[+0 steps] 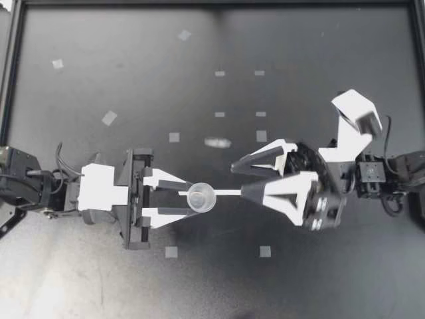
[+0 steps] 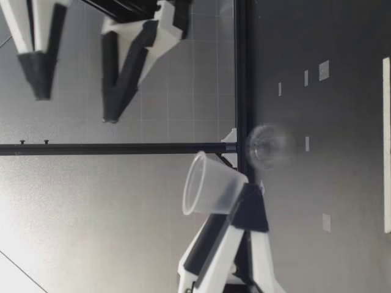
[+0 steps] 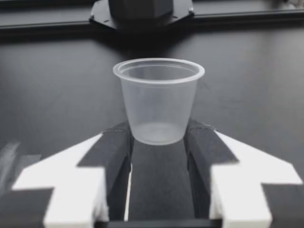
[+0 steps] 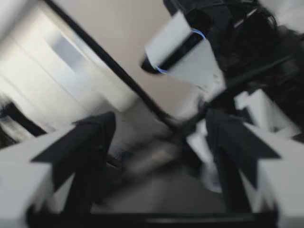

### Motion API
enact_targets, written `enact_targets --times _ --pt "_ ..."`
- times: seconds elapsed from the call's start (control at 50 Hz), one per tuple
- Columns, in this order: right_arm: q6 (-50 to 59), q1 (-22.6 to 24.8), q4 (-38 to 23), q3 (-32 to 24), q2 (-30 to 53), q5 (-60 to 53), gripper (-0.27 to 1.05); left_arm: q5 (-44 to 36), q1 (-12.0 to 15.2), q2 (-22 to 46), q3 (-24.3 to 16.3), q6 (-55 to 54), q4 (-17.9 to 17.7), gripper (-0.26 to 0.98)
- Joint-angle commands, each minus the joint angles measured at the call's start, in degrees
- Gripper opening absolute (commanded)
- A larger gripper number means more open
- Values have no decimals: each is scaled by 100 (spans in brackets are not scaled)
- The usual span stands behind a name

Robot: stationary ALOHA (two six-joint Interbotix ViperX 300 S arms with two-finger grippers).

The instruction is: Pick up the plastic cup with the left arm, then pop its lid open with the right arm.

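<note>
My left gripper is shut on a small clear plastic cup, pinching its base from both sides. The cup stands upright and empty between the black fingertips. From table height the cup tilts slightly in my left gripper. My right gripper is open, its two tips just beyond the cup and pointing at it. It hangs well above the cup with nothing between its fingers.
A blurred pale thing is in the air above the dark table behind the grippers; it looks round and translucent from table height. Small tape squares dot the mat. A black frame rail borders the table.
</note>
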Motion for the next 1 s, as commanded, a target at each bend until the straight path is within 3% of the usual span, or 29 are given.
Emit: enact_targets --times 0.0,0.2,0.34,0.98 --pt "-958 -35 -62 -53 -290 606 76 -26 -18 -114 -114 -9 9 14" --pt "-3498 -35 -44 -62 -615 1969 76 -62 -18 -246 -149 -132 9 14" --pt "-4553 -35 18 -26 -861 2004 76 -176 -18 -272 -158 -439 0 14" --pt "-4412 -26 26 53 -694 1705 76 -404 -18 -211 -308 -1063 -26 14"
